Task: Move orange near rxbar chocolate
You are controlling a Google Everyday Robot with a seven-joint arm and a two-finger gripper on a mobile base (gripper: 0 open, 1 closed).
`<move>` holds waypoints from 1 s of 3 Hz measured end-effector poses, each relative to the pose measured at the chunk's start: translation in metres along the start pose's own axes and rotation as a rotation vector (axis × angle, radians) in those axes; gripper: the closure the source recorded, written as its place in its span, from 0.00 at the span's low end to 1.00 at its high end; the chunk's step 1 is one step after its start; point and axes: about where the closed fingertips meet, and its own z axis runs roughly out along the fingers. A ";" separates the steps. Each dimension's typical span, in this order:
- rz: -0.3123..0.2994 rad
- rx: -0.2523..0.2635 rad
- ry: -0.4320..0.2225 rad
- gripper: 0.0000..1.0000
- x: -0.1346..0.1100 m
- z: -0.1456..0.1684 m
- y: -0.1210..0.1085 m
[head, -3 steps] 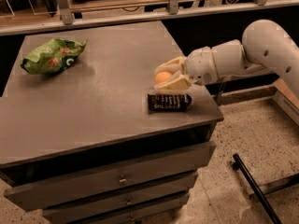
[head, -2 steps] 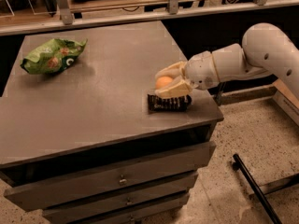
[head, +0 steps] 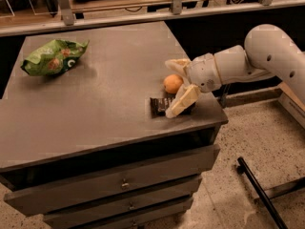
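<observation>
The orange (head: 173, 83) rests on the grey cabinet top (head: 95, 104) near its right front corner, just behind the rxbar chocolate (head: 159, 105), a dark bar lying flat by the front edge. My gripper (head: 169, 88) reaches in from the right and is open wide. One pale finger (head: 177, 65) is behind the orange, the other (head: 183, 100) lies in front of it over the bar's right half. The orange sits between the fingers, and neither finger clearly presses on it.
A green snack bag (head: 53, 57) lies at the cabinet's far left. A metal rail (head: 143, 13) runs behind the cabinet. Drawers (head: 124, 182) face front. A black bar (head: 259, 190) lies on the speckled floor at right.
The fingers have spread apart from around the orange. The orange has settled slightly lower and to the right, next to the bar. The arm has shifted a little forward.
</observation>
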 end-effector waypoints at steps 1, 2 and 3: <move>0.000 0.000 0.000 0.00 0.000 0.000 0.000; -0.019 0.020 -0.004 0.00 -0.010 -0.013 -0.004; -0.039 0.075 -0.005 0.00 -0.020 -0.040 -0.010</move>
